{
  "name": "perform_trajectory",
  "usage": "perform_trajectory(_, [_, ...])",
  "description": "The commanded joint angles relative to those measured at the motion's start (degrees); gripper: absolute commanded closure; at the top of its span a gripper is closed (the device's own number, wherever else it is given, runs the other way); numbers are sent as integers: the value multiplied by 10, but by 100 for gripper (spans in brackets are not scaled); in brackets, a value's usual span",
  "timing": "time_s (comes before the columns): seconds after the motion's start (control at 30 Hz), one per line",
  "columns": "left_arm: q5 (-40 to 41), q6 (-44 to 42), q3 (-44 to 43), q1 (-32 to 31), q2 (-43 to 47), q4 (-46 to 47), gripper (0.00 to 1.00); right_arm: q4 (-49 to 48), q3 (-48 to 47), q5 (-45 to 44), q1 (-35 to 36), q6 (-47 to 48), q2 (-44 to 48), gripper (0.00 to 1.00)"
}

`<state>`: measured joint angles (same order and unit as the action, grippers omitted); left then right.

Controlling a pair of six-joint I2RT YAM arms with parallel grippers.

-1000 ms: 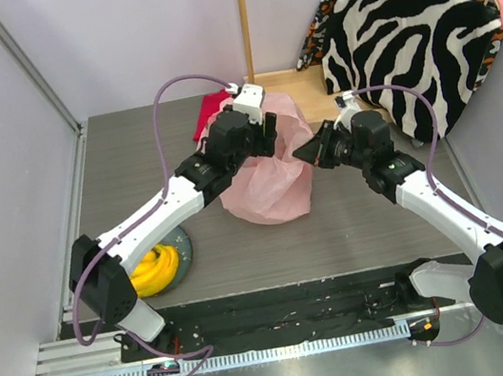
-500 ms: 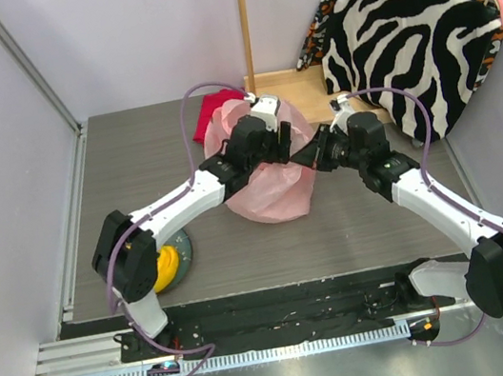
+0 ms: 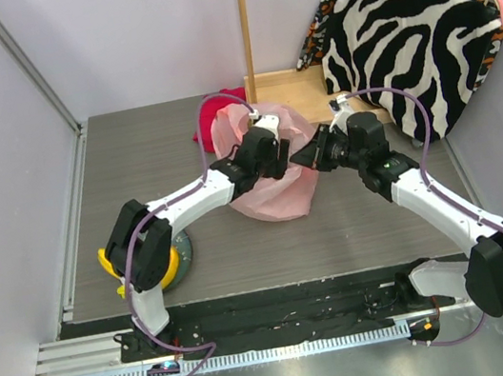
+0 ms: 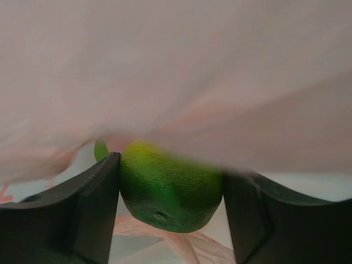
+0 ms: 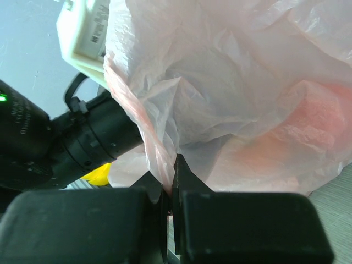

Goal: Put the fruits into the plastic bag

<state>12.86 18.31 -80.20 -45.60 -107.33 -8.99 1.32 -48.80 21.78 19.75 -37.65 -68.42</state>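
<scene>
W/ L gripper [image 4: 170, 212], releasing green fruit [image 4: 165, 192] at plastic bag [image 3: 281, 193] mouth, under draped film. W/ R gripper [image 5: 170, 191], pinching bag rim, fully shut.

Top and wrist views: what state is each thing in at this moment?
bag: upright, mouth open, rim pinched by the right gripper.
green fruit: being released by the left gripper, at the bag's mouth.
left gripper: opening around green fruit.
right gripper: shut on bag rim.
bananas: on the plate, mostly hidden by the left arm.
</scene>
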Motion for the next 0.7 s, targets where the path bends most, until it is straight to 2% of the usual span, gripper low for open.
perform_trajectory(0.0, [-7, 26, -6, 6, -10, -39, 22, -26, -3, 7, -1, 2, -3, 99])
perform_trajectory(0.07, [-15, 33, 0, 6, -6, -38, 14, -26, -3, 7, -1, 2, -2, 99])
perform_trajectory(0.27, [-35, 37, -1, 6, 12, -30, 0, -24, -4, 6, -1, 3, 0, 99])
perform_trajectory(0.53, [-36, 28, 5, 6, 48, -28, 0, -21, -3, 4, -1, 6, 0, 99])
perform_trajectory(0.67, [-51, 9, 39, 6, 98, 6, 0, -19, -2, -9, -1, 6, 5, 99])
